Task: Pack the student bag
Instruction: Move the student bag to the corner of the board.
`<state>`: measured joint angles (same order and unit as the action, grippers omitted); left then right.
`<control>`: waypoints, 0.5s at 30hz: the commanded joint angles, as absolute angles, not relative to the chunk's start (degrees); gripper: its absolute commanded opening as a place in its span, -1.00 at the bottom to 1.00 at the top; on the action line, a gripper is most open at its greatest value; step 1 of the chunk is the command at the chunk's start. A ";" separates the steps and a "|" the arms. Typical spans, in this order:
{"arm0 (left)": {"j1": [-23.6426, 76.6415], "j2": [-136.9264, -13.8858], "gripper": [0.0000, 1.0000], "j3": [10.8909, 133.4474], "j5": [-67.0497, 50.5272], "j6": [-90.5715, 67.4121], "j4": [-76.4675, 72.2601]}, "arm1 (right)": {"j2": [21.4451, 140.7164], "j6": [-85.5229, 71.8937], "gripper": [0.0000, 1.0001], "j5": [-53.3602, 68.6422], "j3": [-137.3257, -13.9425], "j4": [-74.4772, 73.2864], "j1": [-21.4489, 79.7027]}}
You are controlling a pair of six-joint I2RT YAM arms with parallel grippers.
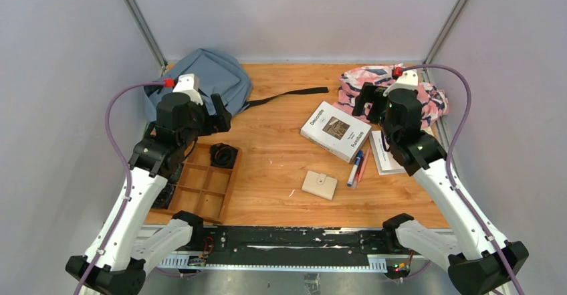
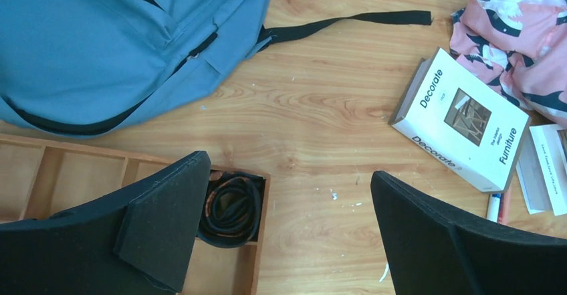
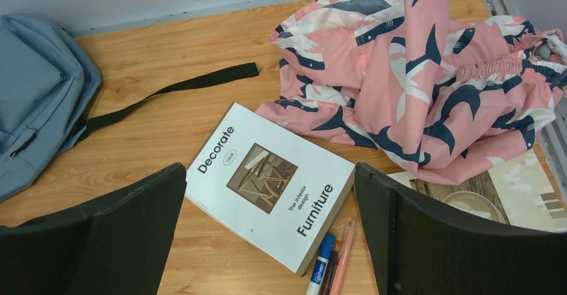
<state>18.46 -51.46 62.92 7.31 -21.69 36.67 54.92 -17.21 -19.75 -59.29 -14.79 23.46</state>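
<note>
Tabletop [image 1: 281,168], student bag [image 1: 207,74] just beyond left hand [image 2: 287,174]

We list: student bag [image 1: 200,74], upper left, soft matt cloth; counter [image 1: 281,168], smooth varnished wood; book [image 1: 335,130], glossy paper.

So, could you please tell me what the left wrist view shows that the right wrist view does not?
Only left wrist: the wooden tray holding a coiled black cable. Only right wrist: the gathered waistband of the pink patterned cloth. Both: the student bag, its loose black strap, the white book, that cloth and the pens.
</note>
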 commanded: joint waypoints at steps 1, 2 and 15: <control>18.81 -50.05 1.00 63.68 9.71 -22.46 37.05 | 54.37 -18.03 1.00 -21.64 -58.79 -15.81 23.25; 18.81 -50.20 1.00 64.22 9.33 -22.60 36.94 | 54.40 -18.02 1.00 -21.62 -58.62 -15.82 23.21; 19.82 -74.07 1.00 76.22 10.70 -19.11 39.80 | 59.51 -18.45 1.00 -15.83 -60.88 -17.44 23.20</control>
<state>19.09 -64.88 70.48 5.21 -21.52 36.49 57.87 -17.23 -18.31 -59.22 -15.84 23.46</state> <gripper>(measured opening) 0.997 0.999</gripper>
